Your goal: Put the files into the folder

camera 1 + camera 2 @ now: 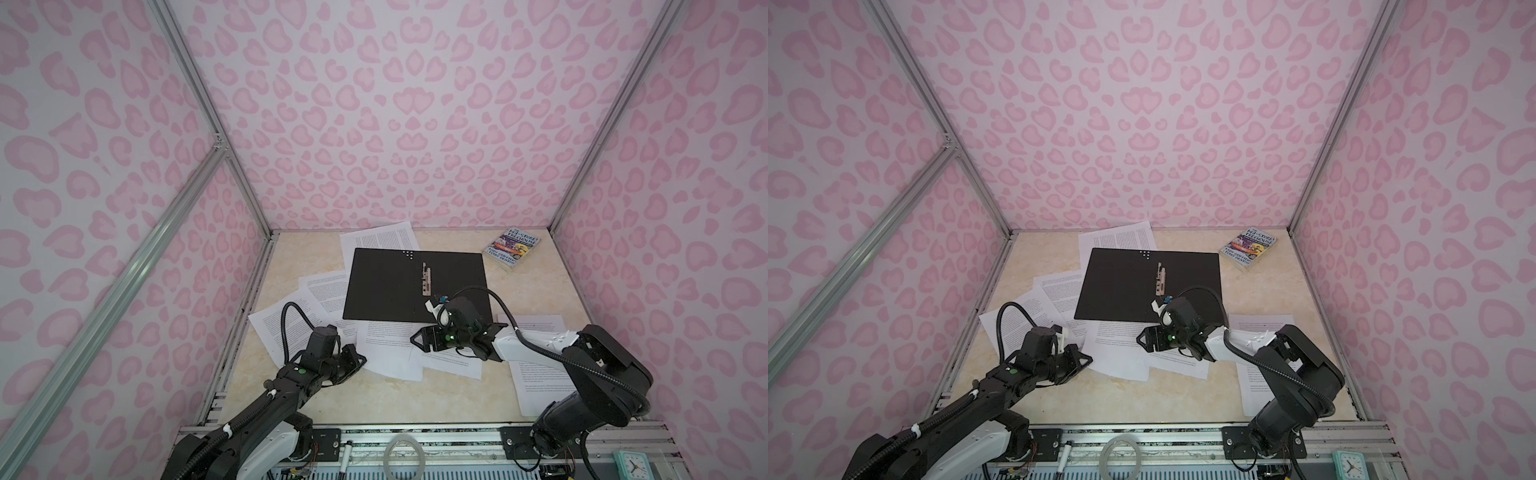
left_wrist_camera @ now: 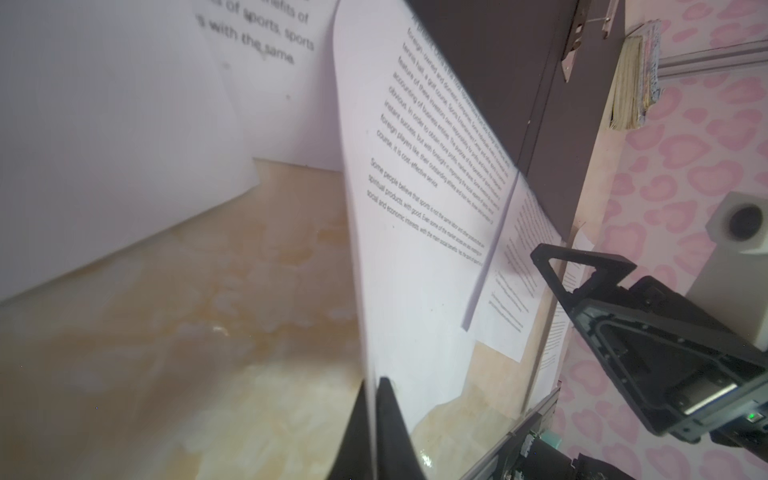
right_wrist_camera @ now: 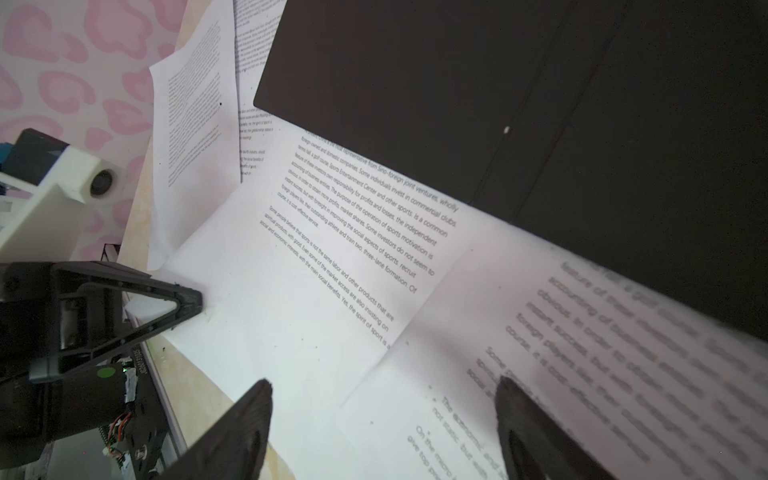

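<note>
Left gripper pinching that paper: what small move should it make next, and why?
Probably lift the sheet slightly and draw it toward the open folder. The left gripper is shut on the sheet's edge, which curls up off the table; the folder lies open, nothing inside.

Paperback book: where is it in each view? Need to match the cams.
In a top view: paperback book at the table's far right corner, right of the open folder.
In a top view: same corner, right of the folder.
Left wrist: edge-on, pages showing, past the folder's far edge.
Right wrist: not in it.
Shared landmark: the black open folder, visible in all four.
</note>
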{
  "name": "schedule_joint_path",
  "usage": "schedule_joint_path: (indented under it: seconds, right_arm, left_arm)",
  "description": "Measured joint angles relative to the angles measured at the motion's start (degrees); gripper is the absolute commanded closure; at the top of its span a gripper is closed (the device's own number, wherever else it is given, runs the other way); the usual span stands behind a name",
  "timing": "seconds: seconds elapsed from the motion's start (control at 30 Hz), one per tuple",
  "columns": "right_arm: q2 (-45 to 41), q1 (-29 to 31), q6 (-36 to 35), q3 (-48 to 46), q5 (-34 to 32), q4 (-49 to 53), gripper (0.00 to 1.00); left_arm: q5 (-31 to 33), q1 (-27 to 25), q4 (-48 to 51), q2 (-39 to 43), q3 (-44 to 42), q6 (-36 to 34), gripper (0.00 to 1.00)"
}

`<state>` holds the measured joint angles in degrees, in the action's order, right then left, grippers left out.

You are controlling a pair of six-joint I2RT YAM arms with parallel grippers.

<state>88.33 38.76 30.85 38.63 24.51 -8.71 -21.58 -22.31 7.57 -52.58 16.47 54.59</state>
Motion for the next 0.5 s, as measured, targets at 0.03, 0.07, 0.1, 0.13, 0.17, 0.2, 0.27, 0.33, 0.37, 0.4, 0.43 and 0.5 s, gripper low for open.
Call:
schedule_joint_path:
  seconds: [0.03,0.07,0.1,0.13,0.17,0.2,0.27,0.33,0.37,0.4,0.43,0.5]
  right_arm:
    - [-1.2,-0.3,-0.2,-0.1,-1.2,0.8,0.11]
    - [-2.3,-0.5,-0.5,-0.3,-2.4,1.4,0.10]
    - [-3.8,-0.9,-0.8,-0.5,-4.4,2.3,0.09]
    - [-4.8,-1.2,-1.1,-0.7,-5.6,2.7,0.08]
    - [-5.8,-2.0,-1.2,-1.1,-6.5,2.8,0.08]
    - [-6.5,-2.6,-1.4,-1.6,-6.5,2.8,0.08]
    - [-7.9,-4.6,-1.4,-3.1,-8.3,3.1,0.07]
    - [-8.5,-6.5,-1.4,-3.8,-8.7,3.8,0.05]
    - [-8.8,-7.3,-1.3,-4.2,-8.9,3.9,0.05]
    - [-9.3,-7.8,-1.3,-4.7,-9.1,3.9,0.04]
    - [-9.7,-8.1,-1.3,-4.9,-9.3,4.0,0.04]
    - [-10.4,-8.9,-1.2,-5.3,-9.6,4.2,0.04]
  left_arm:
    - [0.4,0.0,0.8,0.9,0.5,-0.1,0.97]
    - [0.5,0.0,1.9,2.0,1.0,-0.2,0.97]
    - [0.6,0.0,3.2,3.2,1.8,-0.4,0.97]
    - [0.6,0.0,4.5,4.2,2.5,-0.8,0.97]
    - [0.6,0.0,6.1,5.6,3.5,-0.9,0.97]
    - [0.6,0.0,7.6,6.9,4.4,-1.3,0.97]
    - [0.7,0.0,10.5,9.8,6.0,-2.0,0.97]
    - [0.8,0.0,14.4,13.3,8.2,-2.2,0.97]
    - [0.9,0.0,16.1,14.9,9.4,-2.3,0.97]
    - [0.9,0.0,18.0,16.3,10.9,-2.4,0.97]
    - [0.8,0.0,19.5,17.2,12.1,-2.4,0.97]
    - [0.7,0.0,23.2,19.3,15.0,-2.6,0.97]
